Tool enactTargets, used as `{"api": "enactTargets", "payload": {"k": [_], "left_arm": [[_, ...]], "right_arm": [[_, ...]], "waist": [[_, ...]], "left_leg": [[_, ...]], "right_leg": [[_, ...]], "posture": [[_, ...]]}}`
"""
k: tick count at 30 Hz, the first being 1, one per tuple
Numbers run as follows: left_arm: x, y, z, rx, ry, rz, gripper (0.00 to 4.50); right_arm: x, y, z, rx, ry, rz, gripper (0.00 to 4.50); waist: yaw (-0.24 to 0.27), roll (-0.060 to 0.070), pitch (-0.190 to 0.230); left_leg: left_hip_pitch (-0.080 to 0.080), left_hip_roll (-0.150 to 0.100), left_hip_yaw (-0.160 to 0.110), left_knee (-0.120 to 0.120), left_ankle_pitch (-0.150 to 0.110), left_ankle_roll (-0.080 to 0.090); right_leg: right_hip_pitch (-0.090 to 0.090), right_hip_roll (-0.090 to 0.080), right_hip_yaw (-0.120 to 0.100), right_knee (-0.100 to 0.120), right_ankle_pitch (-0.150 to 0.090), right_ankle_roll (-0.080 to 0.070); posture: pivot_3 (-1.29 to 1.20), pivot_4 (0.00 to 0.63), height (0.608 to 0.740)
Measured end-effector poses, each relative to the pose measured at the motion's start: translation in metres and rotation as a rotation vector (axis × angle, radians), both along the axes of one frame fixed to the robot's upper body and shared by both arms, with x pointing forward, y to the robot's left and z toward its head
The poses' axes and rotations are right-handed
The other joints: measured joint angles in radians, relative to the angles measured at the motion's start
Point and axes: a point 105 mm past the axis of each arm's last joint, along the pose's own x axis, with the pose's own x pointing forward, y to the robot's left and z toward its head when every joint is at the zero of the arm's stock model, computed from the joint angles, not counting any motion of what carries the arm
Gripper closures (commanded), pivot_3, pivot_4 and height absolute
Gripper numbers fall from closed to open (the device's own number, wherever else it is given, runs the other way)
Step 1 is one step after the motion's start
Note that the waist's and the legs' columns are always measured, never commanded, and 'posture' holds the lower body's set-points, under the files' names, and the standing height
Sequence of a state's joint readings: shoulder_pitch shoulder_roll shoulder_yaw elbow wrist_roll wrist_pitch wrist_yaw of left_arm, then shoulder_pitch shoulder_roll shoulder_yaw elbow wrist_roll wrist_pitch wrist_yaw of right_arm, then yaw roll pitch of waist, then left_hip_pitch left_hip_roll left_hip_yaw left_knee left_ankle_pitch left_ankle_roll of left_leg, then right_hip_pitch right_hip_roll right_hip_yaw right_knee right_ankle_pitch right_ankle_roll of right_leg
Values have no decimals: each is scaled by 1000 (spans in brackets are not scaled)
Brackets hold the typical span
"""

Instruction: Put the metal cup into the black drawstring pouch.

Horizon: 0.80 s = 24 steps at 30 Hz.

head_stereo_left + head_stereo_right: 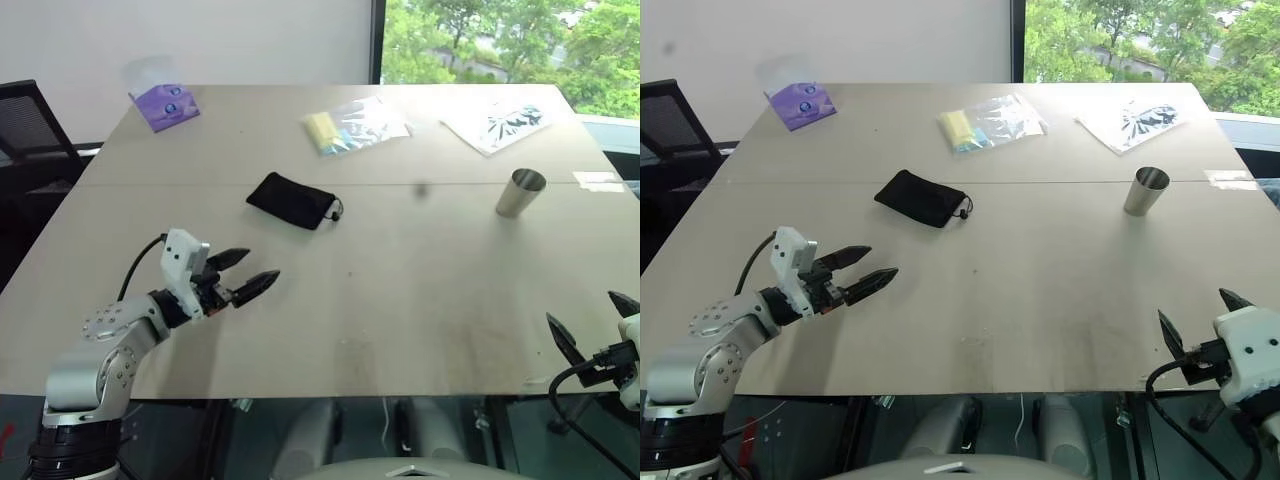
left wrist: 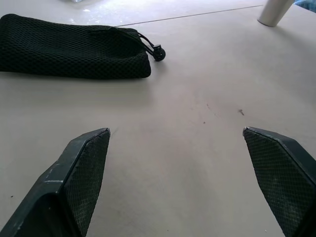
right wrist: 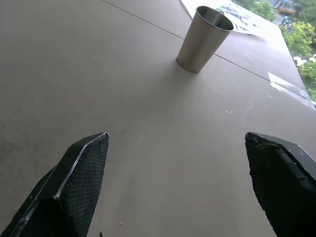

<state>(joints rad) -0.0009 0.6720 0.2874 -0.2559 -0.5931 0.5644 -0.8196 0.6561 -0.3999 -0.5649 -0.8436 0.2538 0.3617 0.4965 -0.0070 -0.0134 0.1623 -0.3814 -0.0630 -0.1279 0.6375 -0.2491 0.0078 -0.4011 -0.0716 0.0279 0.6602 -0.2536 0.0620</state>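
The metal cup [image 1: 520, 193] stands upright on the table [image 1: 400, 290], well apart from the black drawstring pouch [image 1: 291, 200]. Both the left pincer [image 1: 243, 273] and right pincer [image 1: 1200, 328] are released, empty. The tapered cup could be tipped by an off-centre grasp; the limp pouch mouth may be found closed.

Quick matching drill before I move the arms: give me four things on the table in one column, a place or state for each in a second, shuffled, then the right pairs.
Things:
1. metal cup
2. black drawstring pouch
3. purple packet
4. left gripper

Places or states:
A. lying flat near the table's middle, cord end toward the cup
B. open, holding nothing, over the near left part of the table
C. standing upright on the right side, rim up
D. at the far left corner

Pairs: 1-C, 2-A, 3-D, 4-B
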Motion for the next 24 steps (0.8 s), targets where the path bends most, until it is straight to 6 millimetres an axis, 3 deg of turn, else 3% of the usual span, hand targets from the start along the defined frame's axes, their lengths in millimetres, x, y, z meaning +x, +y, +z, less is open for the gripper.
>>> {"api": "enactTargets", "payload": {"k": [3,5,12,17,20,24], "left_arm": [[6,-5,4,-17,-25,9,26],[18,-22,15,-57,-77,-9,26],[26,-37,19,-73,-84,-15,26],[48,-49,22,32,-126,96,26],[57,-69,30,49,-145,129,26],[69,-82,18,277,-141,182,26]], "right_arm": [[3,-1,2,3,-17,-3,29],[13,-1,10,13,-73,1,29],[22,8,13,33,-99,23,29],[28,41,27,61,-97,224,29],[24,65,39,112,-100,370,29],[17,83,45,160,-69,502,29]], "waist": [[1,0,0],[8,-1,0],[6,0,0],[11,-1,0],[18,-2,0],[19,-2,1]], "left_leg": [[0,0,0,0,0,0],[0,0,0,2,0,0],[-1,0,0,0,0,0],[-1,-2,0,0,0,0],[-1,-2,-1,1,0,0],[-1,-2,-1,1,0,0]], "right_leg": [[0,0,0,0,0,0],[1,0,0,0,0,0],[-1,1,0,0,2,-3],[0,2,-1,0,2,-2],[0,3,-1,0,2,-2],[0,3,-2,0,2,-2]], "posture": [[0,150,740],[0,150,740],[0,150,740],[0,150,740],[0,150,740],[0,150,740]]}}
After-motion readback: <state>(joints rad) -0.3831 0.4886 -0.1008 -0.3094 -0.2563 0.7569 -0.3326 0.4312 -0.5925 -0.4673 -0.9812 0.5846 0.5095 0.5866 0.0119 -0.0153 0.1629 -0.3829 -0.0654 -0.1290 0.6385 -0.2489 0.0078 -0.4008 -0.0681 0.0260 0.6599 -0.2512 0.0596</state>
